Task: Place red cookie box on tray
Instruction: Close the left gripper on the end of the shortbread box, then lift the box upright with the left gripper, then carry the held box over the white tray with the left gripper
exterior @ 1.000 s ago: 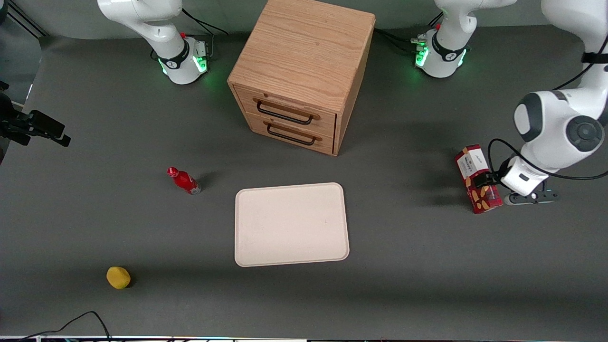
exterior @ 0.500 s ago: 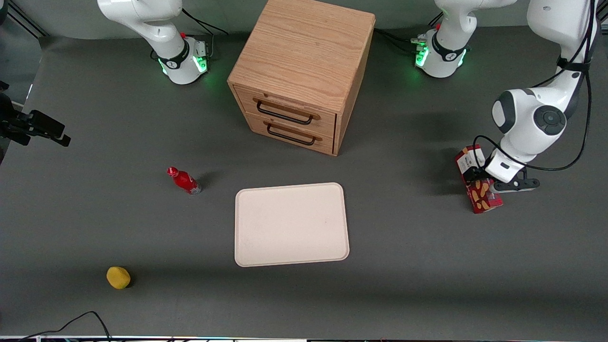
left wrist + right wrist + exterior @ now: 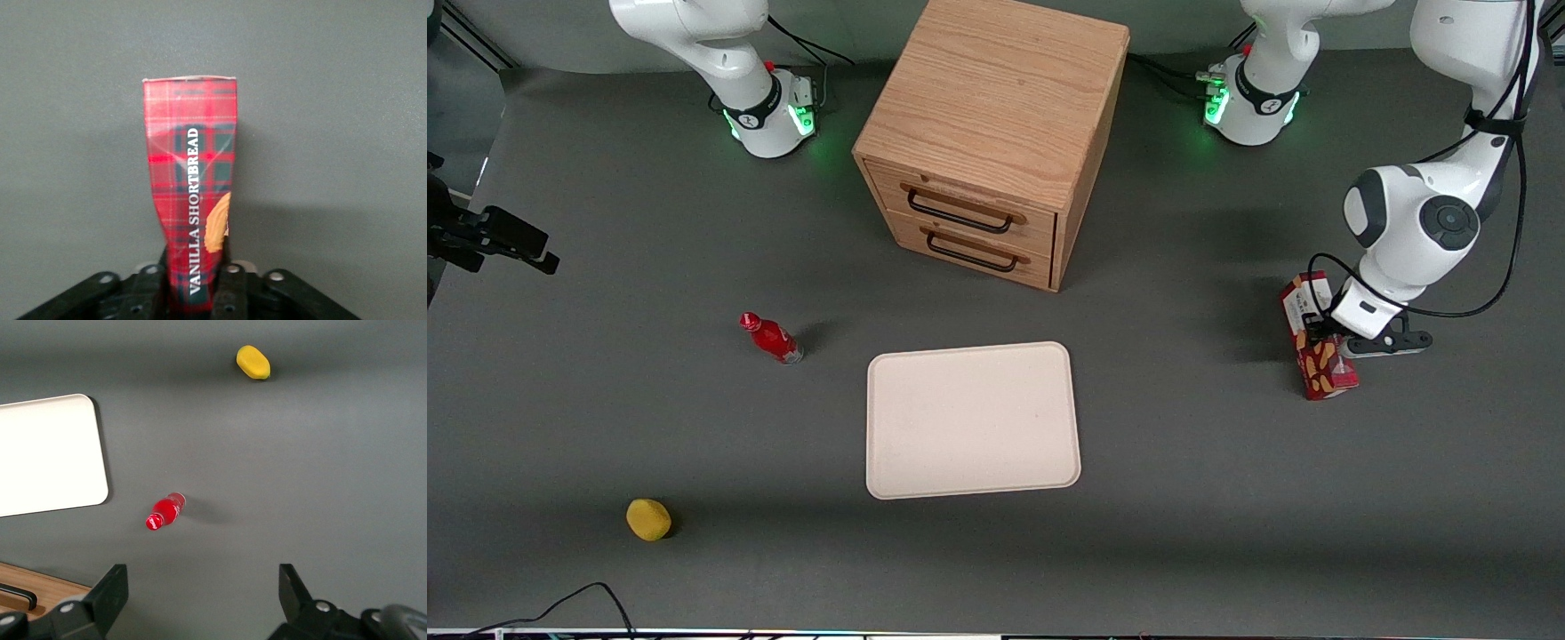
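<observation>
Left wrist view: pincer (image 3: 197, 293) clamped on red cookie box (image 3: 192, 180), fingertips in view, tray unseen.

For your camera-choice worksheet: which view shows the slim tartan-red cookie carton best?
The left wrist view: the slim tartan-red cookie carton fills it, lettering readable, the gripper shut on its end. The front view shows it small, partly hidden by the arm. The right wrist view misses it.

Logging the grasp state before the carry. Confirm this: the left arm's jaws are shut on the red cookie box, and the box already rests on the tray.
Half right. The gripper is shut on the red cookie box, but the front view shows the box toward the working arm's end of the table, well apart from the tray, not on it.
</observation>
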Controlling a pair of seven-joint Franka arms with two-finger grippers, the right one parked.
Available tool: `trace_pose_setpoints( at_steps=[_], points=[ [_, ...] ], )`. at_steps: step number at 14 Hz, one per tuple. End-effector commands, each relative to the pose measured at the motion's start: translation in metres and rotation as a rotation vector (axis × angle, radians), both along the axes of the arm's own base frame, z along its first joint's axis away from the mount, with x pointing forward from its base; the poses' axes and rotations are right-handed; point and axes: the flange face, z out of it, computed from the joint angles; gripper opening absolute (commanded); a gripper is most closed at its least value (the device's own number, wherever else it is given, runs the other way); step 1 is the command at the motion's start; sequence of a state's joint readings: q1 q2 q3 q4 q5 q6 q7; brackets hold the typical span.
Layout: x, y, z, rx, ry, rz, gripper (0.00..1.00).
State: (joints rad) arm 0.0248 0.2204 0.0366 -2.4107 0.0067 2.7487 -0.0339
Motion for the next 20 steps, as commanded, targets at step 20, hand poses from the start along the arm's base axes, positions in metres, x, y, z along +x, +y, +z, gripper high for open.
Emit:
trace_pose_setpoints(
  at_steps=[20],
  points=[
    [0.08, -0.282, 0.336, -0.129, 0.251, 0.182, 0.04]
  ],
)
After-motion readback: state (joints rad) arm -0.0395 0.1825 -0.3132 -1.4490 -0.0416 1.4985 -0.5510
